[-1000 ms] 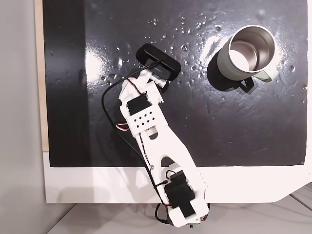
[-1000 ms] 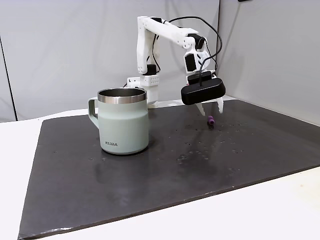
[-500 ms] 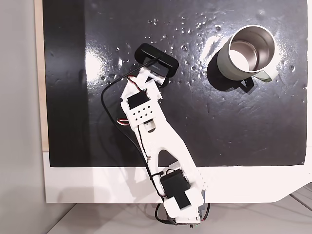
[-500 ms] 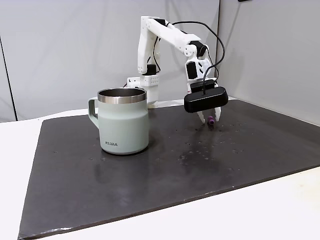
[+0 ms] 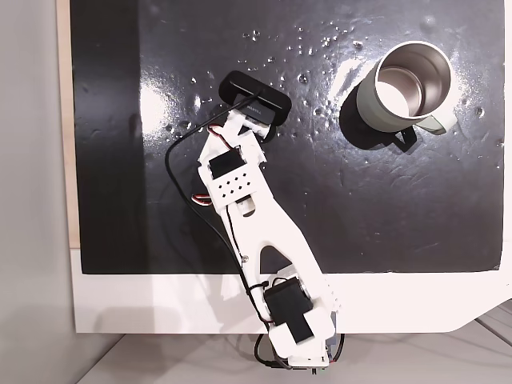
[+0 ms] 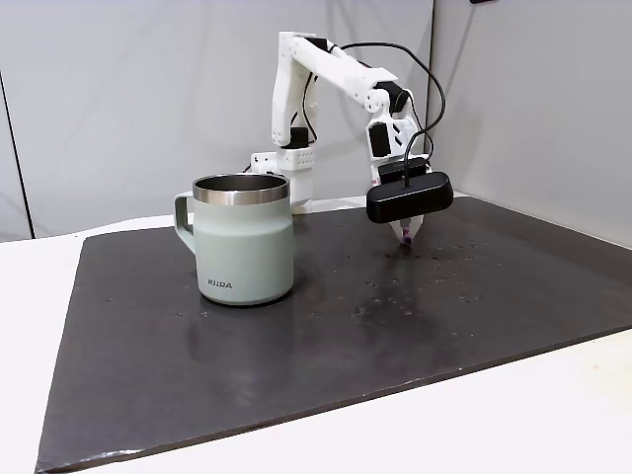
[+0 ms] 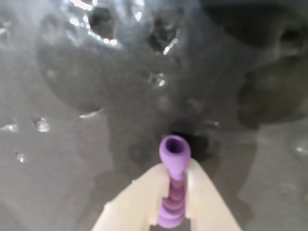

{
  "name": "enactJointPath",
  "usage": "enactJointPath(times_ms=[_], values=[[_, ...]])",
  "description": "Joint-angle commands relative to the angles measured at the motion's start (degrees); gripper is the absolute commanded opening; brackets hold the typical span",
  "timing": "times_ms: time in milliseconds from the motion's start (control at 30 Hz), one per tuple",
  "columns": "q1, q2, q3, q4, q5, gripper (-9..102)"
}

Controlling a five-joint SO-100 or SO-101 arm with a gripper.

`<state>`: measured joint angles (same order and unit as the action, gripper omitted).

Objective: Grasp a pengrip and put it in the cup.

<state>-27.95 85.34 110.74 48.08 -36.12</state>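
Wrist view: end effector clamps pengrip; apparently touching the mat.

In a fixed view from above, the black camera housing covers the gripper's tips. In the side fixed view, the purple pen grip is a speck under that housing. In the wrist view, the fingers run off at 6 o'clock, and the mat is blurred.
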Motion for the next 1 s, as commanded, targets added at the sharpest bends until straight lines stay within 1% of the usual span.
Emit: enactJointPath(times_ms=[0,233,367,500,667,967], values=[[3.87,8.61,-2.11,4.48,2.46,0],[14.59,22.76,-9.84,16.87,5.8,0],[21.97,28.3,-11.51,19.07,4.57,0],[29.36,29.18,-13.62,19.34,0.62,0],[37.18,26.02,-18.28,17.67,-3.08,0],[44.03,19.16,-27.33,13.62,-7.91,0]])
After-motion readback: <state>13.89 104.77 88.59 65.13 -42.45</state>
